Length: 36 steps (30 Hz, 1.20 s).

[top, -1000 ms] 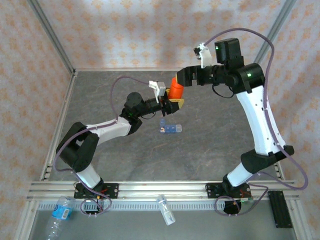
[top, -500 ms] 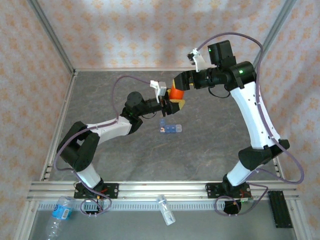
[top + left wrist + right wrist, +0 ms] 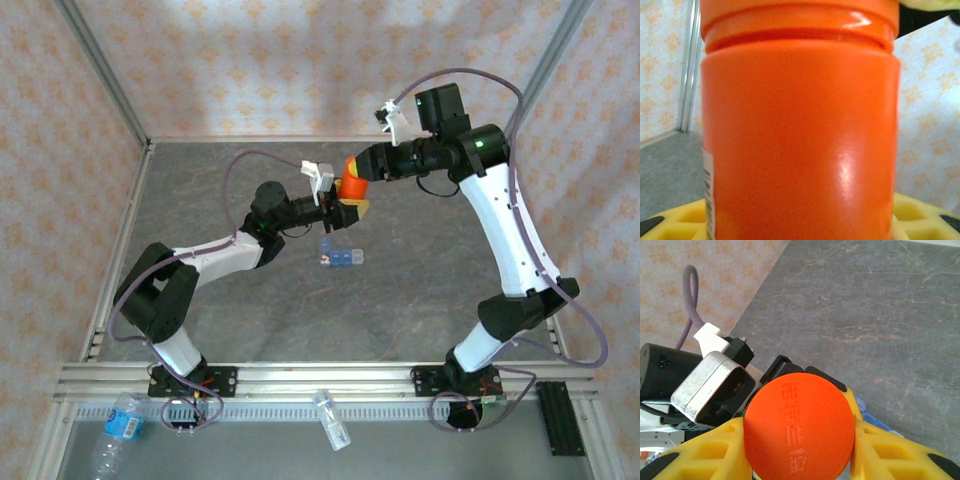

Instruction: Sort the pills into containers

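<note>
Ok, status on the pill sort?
Left gripper shut on orange cylindrical plastic vial. Right gripper shut on its round orange cap. Translucent blue pill-organizer strip on table, unblocked.

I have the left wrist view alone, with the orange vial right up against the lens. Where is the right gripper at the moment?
Observer: The top view puts the right gripper at the upper end of the orange vial. In the right wrist view its yellow fingers press on either side of the cap.
Operator: And where is the organizer?
Observer: The blue pill organizer lies flat on the table, a little nearer the arm bases than the vial, and neither gripper touches it.
Operator: Is anything else lying about?
Observer: A clear plastic bottle lies at the near left corner, outside the rail.
</note>
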Motion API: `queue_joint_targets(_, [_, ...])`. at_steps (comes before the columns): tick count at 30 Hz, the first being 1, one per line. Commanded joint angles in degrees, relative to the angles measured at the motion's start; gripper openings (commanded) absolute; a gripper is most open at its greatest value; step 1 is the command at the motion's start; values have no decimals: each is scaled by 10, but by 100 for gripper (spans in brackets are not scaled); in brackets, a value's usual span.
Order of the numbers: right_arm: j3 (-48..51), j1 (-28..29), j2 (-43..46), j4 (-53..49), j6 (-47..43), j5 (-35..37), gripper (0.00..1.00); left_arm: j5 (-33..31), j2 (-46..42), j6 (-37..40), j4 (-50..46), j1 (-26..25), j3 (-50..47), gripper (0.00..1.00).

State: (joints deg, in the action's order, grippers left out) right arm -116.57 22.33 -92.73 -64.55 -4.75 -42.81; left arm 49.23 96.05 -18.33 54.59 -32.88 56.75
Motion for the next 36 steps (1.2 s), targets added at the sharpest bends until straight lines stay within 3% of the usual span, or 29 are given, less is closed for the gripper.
queue_joint_targets(1, [41, 14, 17, 7, 37, 21, 43, -31, -20, 56, -45, 0, 35, 0])
queue_joint_targets(9, [137, 75, 27, 103, 182, 177, 41, -157, -56, 159, -97, -11, 10, 0])
queue_joint_targets(15, [192, 106, 30, 182, 275, 240, 41, -225, -68, 201, -94, -27, -10, 0])
queue_joint_targets(20, [176, 106, 29, 189, 278, 245, 47, -227, -63, 191, -79, -27, -17, 0])
queue_joint_targets(25, [133, 77, 42, 167, 263, 236, 69, -226, -60, 181, -67, -27, -24, 0])
queue_joint_targets(29, [113, 31, 75, 166, 236, 185, 82, -205, -57, 169, -58, -26, -28, 0])
queue_joint_targets(36, [37, 11, 77, 89, 119, 117, 86, -95, -34, 98, -9, -18, -23, 0])
